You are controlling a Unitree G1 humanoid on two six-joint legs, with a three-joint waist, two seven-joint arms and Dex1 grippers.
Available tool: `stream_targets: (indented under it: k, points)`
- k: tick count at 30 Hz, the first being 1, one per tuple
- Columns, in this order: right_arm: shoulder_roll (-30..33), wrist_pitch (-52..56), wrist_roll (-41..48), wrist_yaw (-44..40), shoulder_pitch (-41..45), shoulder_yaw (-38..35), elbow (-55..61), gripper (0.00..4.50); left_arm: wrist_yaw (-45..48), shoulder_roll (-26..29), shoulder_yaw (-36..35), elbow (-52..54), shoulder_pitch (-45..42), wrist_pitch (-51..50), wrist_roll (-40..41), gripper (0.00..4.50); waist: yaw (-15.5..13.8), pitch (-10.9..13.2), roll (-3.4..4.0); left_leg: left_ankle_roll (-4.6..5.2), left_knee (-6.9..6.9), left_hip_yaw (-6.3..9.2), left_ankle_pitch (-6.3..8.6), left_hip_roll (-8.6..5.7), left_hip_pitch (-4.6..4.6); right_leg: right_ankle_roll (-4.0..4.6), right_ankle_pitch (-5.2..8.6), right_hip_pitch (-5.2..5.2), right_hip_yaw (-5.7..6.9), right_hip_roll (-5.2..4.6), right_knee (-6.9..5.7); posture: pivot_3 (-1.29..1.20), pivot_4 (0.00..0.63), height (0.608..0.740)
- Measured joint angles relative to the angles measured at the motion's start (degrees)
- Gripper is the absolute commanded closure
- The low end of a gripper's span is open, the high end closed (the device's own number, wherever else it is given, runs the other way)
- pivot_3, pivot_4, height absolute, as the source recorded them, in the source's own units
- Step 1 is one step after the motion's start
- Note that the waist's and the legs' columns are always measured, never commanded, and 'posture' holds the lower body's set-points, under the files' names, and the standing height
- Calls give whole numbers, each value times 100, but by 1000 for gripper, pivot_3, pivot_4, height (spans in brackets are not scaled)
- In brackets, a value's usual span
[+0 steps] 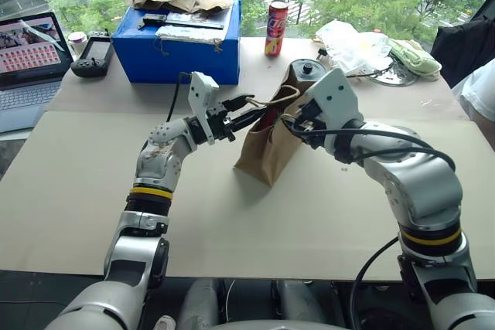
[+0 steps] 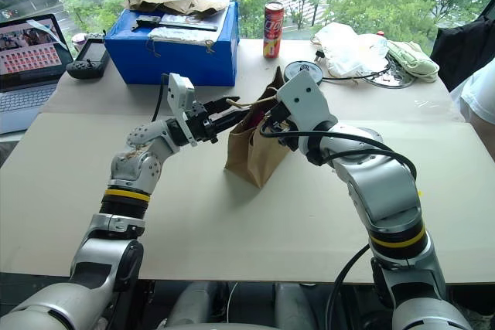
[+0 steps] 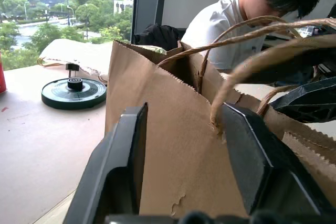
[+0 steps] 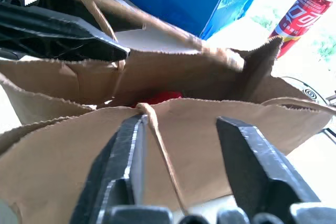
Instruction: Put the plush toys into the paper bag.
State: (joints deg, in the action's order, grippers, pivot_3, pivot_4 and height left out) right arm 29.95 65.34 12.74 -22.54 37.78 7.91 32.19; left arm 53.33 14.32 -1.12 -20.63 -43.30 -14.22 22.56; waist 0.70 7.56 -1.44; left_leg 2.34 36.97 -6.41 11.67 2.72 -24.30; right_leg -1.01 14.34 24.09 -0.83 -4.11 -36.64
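Observation:
The brown paper bag (image 1: 267,148) stands upright in the middle of the table, its mouth open. My left gripper (image 1: 249,111) is at the bag's left top edge, open, with the bag wall (image 3: 173,145) and a twine handle (image 3: 231,85) between its spread fingers. From the other side, my right gripper (image 4: 180,123) is open at the right top edge, its fingers apart over the near wall. Inside the bag a patch of a red plush toy (image 4: 160,97) shows. One left finger (image 4: 63,30) lies across the far rim.
At the back stand a blue box (image 1: 178,40), a red can (image 1: 276,28), a black round disc (image 1: 309,71) and a plastic bag (image 1: 352,44) beside a pale green cloth (image 1: 414,56). A laptop (image 1: 31,59) sits far left. A person (image 1: 479,98) is at the right edge.

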Motion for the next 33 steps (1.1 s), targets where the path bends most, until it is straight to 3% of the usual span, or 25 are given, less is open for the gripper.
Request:
stream_targets:
  k: [2, 3, 11, 20, 24, 33]
  points:
    - [13, 23, 67, -45, 0, -63, 42, 223, 0, 22, -2, 62, 0, -118, 10, 0, -1, 0, 0, 0, 0, 0, 0, 0, -1, 0, 0, 1, 0, 0, 0, 0, 150, 739]
    - [51, 31, 125, -98, 0, -114, 98, 71, 4, 38, -7, 120, 0, -192, 41, 0, -1, 0, 0, 0, 0, 1, 0, 0, -2, 0, 0, 2, 0, 0, 0, 0, 150, 739]
    - [577, 5, 463, -575, -5, -704, 382, 71, 146, 389, -152, 832, 36, -1029, 592, 0, -1, 0, 0, 0, -1, 2, 0, 1, 0, 0, 0, -1, 0, 0, 2, 0, 150, 739]
    - [876, 196, 1584, -1242, -187, -1863, 790, 71, -68, 883, -676, 1629, 626, -2090, 1314, 0, 5, 0, 0, 0, -2, 7, 0, 10, 3, 0, 0, -4, -2, 0, 2, 0, 150, 739]
    - [1061, 324, 2079, -1453, -273, -2169, 861, 1092, -140, 1106, -803, 1652, 1062, -2092, 1316, 0, 3, 0, 0, 0, -3, 6, 0, 9, 6, 0, 0, -5, -2, -3, 2, 0, 150, 739]
    - [1243, 276, 2746, -1644, -544, -1989, 1062, 4296, -218, 983, -626, 1671, 1298, -1894, 1131, 0, -23, 1, -1, 1, -3, 7, 0, 4, 3, 0, 0, -9, -1, -11, 14, 0, 150, 739]
